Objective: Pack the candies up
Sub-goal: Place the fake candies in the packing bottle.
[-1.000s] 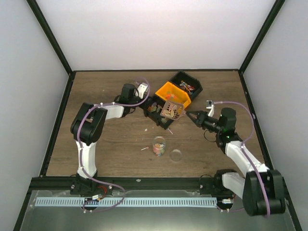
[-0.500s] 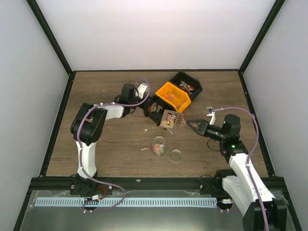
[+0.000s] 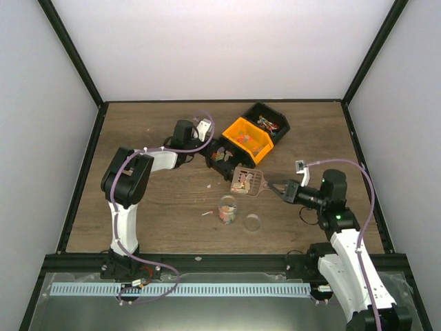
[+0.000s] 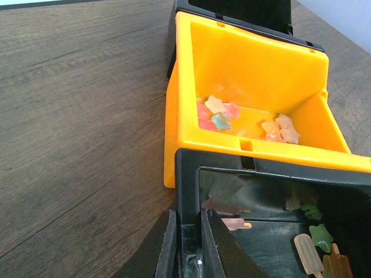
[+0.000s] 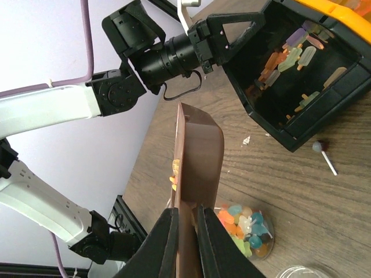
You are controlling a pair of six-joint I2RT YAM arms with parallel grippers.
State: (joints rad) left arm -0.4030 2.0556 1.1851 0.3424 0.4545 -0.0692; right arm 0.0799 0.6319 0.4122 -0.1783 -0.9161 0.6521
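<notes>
The right arm has drawn back from the bins and swung the brown scoop (image 3: pixel 247 181) down toward the near side of the desk (image 3: pixel 151 207); it now hangs between the gripped black bin (image 3: pixel 224 161) and the clear cup (image 3: pixel 227 209), just above and behind the cup. The right fingers (image 5: pixel 165 237) are clenched on the scoop's handle, and the blade stands on edge in the wrist view, with a few yellow candies (image 5: pixel 174 169) showing at its rim.

The left fingers (image 4: pixel 165 249) are clamped on the wall of the black bin, which stands level on the desk; popsicle-shaped sweets lie inside it. Directly behind it sits the orange bin (image 4: pixel 243 63) with star-shaped sweets on its floor, and a second black bin (image 3: pixel 270 121) stands beyond that.

The cup is upright on the desk and partly filled with mixed-colour candies. A clear round lid (image 3: pixel 252 222) lies flat just beside it, toward the right arm. One lollipop (image 5: pixel 322 155) lies loose on the desk near the gripped bin.
</notes>
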